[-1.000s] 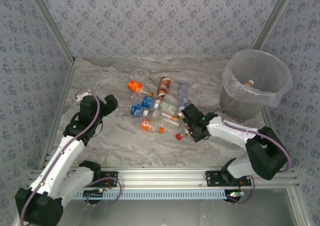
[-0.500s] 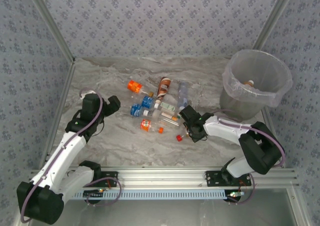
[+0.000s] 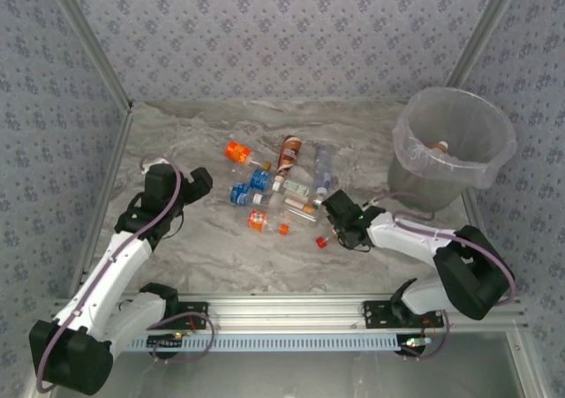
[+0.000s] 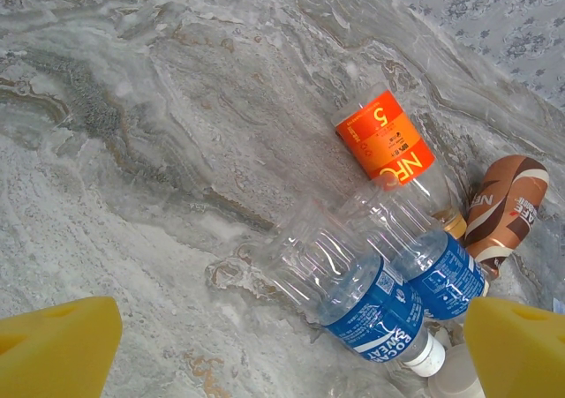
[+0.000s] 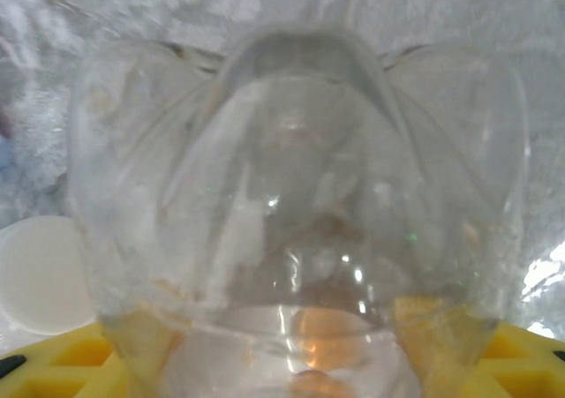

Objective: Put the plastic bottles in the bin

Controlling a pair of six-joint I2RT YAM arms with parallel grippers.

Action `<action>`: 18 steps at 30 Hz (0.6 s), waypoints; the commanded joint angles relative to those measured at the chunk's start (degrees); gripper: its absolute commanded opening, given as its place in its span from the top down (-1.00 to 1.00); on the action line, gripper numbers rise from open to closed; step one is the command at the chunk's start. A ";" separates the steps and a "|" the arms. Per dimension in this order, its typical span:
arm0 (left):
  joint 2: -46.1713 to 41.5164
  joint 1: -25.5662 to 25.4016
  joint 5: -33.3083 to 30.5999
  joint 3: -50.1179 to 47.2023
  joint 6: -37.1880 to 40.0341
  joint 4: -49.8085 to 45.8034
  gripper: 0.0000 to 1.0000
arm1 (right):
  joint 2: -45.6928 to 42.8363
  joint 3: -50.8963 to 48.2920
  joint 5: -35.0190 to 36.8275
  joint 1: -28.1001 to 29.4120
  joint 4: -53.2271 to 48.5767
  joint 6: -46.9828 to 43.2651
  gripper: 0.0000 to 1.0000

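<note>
Top view: the bottles lie in a loose heap mid-bench, and the bin stands at the far right corner, well apart from them, with at least one bottle already inside. My right claw is low at the heap's near right edge, a red cap just beside it. My left claw hovers off the heap's left side. Risk: the bin's rim is high, so a low carry would strike its wall or snag the liner bag.

Left wrist view: this claw is released, its pads wide apart over bare bench. An orange-label bottle, two blue-label bottles and a brown bottle lie ahead, touching. Risk: closing here takes nothing, and pushing in would roll the round ones away or catch two at once.

Right wrist view: this claw is grasping a clear bottle near its base, yellow pads on either side, with a white cap at the left. Risk: the thin, slick wall may buckle or squirt out when lifted, and a hold this far toward the end would let the bottle tilt and drag its neighbours.
</note>
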 commanded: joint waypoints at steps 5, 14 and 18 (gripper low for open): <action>0.13 0.45 0.37 1.14 0.63 1.35 -0.99 | -7.93 5.46 15.48 6.00 -3.81 -16.76 0.22; 0.31 0.40 0.47 1.28 0.46 1.35 -0.99 | -18.52 13.29 20.10 5.53 -0.53 -46.79 0.17; 0.42 0.41 0.29 1.26 -0.06 1.15 -0.99 | -23.18 18.17 20.06 3.06 -0.54 -58.78 0.17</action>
